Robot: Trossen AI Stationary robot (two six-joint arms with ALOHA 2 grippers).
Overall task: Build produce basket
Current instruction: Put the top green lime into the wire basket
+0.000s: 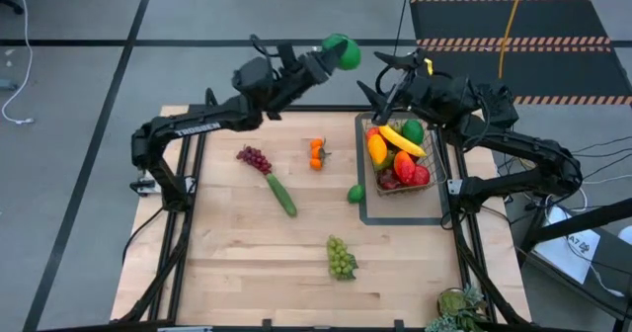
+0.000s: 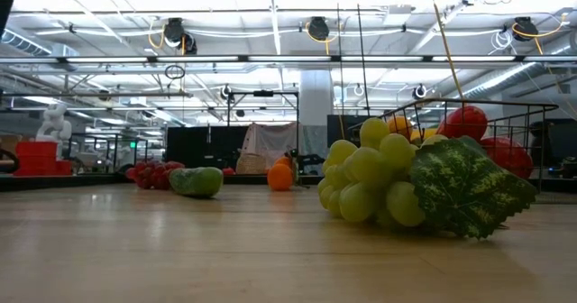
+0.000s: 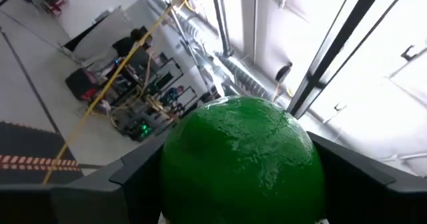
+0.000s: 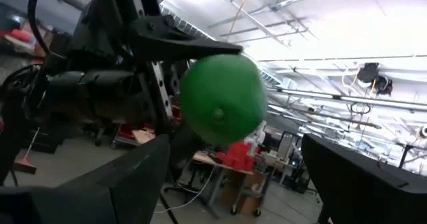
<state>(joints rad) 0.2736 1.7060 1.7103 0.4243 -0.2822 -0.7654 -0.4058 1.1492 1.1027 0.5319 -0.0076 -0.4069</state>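
Keep the left gripper (image 1: 341, 51) clamped on the green fruit (image 1: 343, 50) until the right gripper (image 1: 387, 75), spread wide just right of it, closes around it above the basket (image 1: 435, 179).

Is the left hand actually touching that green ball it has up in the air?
Touching. In the left wrist view the green ball sits wedged between the left hand's two dark fingers, pressed against both.
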